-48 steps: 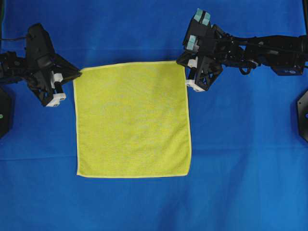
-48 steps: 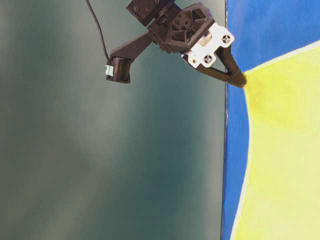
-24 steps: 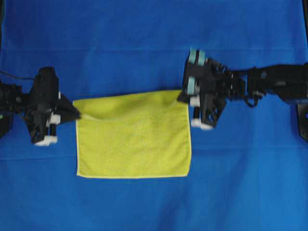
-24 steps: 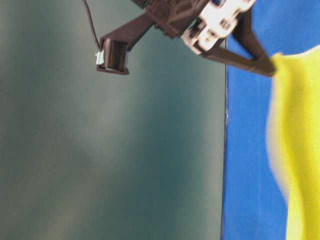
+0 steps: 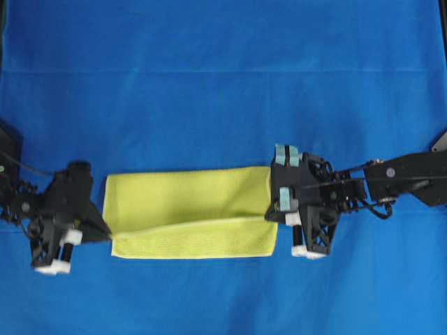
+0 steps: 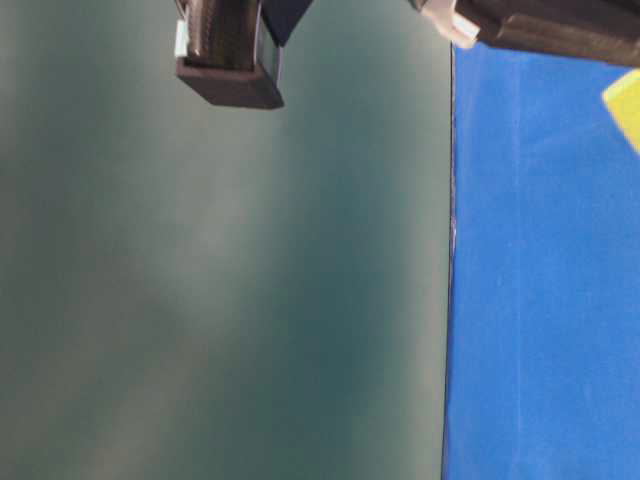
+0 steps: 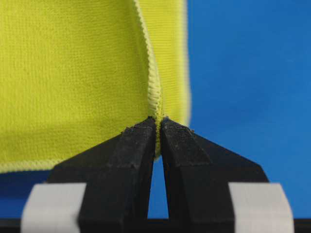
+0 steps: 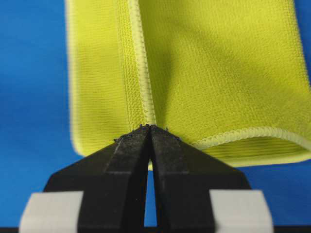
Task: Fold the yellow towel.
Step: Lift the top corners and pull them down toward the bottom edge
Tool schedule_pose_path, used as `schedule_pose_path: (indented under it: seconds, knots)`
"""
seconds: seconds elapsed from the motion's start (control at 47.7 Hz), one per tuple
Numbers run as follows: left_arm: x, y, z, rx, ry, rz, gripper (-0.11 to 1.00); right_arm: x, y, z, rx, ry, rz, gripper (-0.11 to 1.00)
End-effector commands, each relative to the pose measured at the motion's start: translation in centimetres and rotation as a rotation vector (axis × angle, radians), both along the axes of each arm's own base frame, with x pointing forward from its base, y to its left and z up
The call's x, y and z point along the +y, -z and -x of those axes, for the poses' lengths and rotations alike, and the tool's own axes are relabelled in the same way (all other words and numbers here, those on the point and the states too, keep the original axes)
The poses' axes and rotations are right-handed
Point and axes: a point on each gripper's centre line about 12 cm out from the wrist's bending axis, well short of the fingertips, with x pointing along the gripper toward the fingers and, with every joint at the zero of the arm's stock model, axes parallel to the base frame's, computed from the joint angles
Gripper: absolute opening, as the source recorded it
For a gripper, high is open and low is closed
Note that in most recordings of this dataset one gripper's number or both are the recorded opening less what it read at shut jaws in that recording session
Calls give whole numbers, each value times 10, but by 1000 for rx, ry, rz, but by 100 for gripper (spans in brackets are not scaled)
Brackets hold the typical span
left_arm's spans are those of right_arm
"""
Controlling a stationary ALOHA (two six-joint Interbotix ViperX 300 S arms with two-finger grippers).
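From overhead, the yellow towel (image 5: 188, 209) lies doubled over on the blue cloth (image 5: 223, 84) that covers the surface, forming a wide, low rectangle. Its upper layer is carried over the lower one, with the hemmed edge running slantwise just short of the near edge. The left hand (image 5: 101, 234) pinches the towel's corner at the lower left, and the right hand (image 5: 274, 213) pinches the corner on the right side.

The table-level view shows mostly a dull green wall, with the blue cloth at the right, a small tip of the towel (image 6: 625, 105) at the far right edge, and dark blurred arm parts along the top.

In the left wrist view, the left hand's two black fingers (image 7: 133, 150) are pressed together on the towel's (image 7: 73, 73) pale stitched hem, the cloth standing up from the pinch.

In the right wrist view, the right hand's fingers (image 8: 167, 150) are likewise closed tight on the hem of the towel (image 8: 218, 68), the lower layer lying flat on the blue beneath.
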Motion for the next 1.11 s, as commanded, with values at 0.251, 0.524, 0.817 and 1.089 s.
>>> schedule_pose_path:
  seconds: [0.251,0.524,0.817,1.089]
  knots:
    - [-19,-6,-7,-15,50,11,3,20,-11,-8,-36,-38,-19,1]
    - [-14,-6,-10,-12,28,11,3,21,-11,-8,-37,-36,-23,1]
    - [-12,-17,-14,-36,17,21,53,30,-24,-14,-65,-55,-31,47]
    - [8,-28,-6,-42,-25,7,69,18,-46,-14,-105,-49,-11,61]
